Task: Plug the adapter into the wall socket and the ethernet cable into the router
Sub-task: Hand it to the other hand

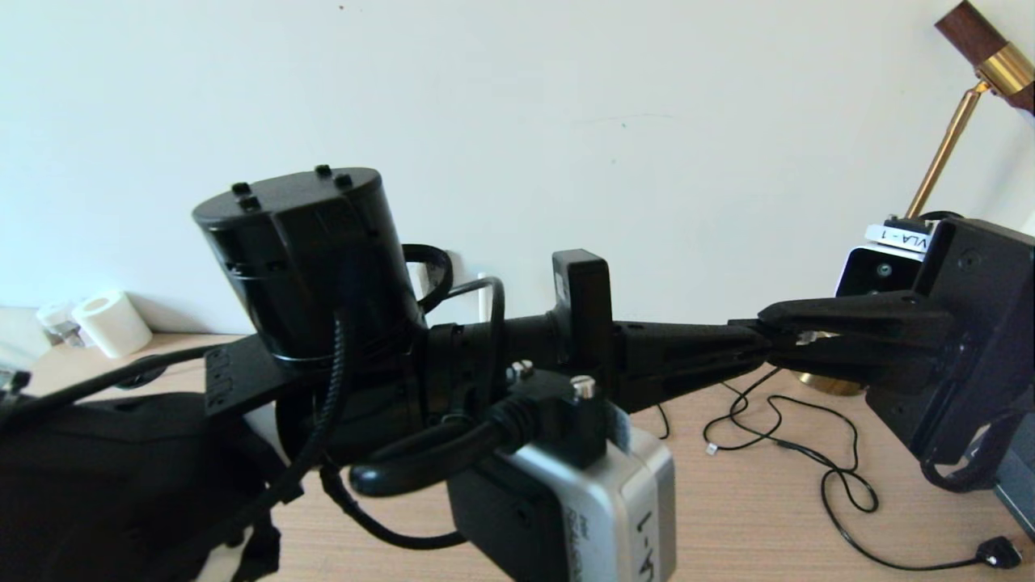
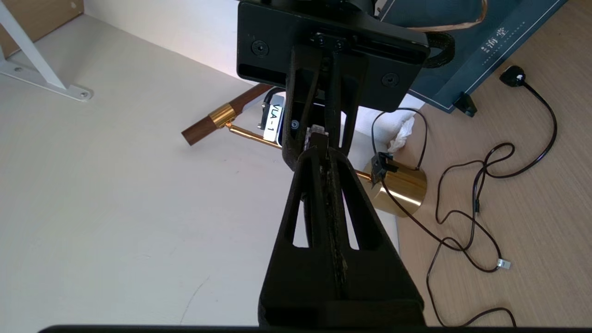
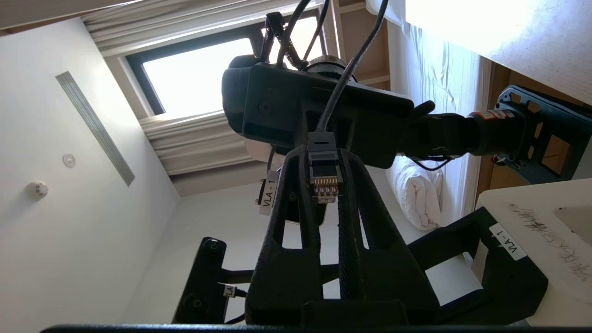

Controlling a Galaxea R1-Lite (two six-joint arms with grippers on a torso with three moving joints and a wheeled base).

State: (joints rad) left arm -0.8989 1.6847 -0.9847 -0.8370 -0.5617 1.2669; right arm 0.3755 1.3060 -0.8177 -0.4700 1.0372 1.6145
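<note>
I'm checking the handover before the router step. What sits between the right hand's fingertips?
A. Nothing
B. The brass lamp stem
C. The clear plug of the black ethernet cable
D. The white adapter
C: in the right wrist view, the right hand is shut on the ethernet cable at its clear plug, gold contacts showing, with the left hand shut at the same plug in midair.

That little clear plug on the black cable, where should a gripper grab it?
Likely the black sleeve at the cable end, pinched across its sides, coming from the cable side; that leaves the gold contacts free for a port. The right gripper holds the plug contacts-inward; the left gripper, shut, faces it.
</note>
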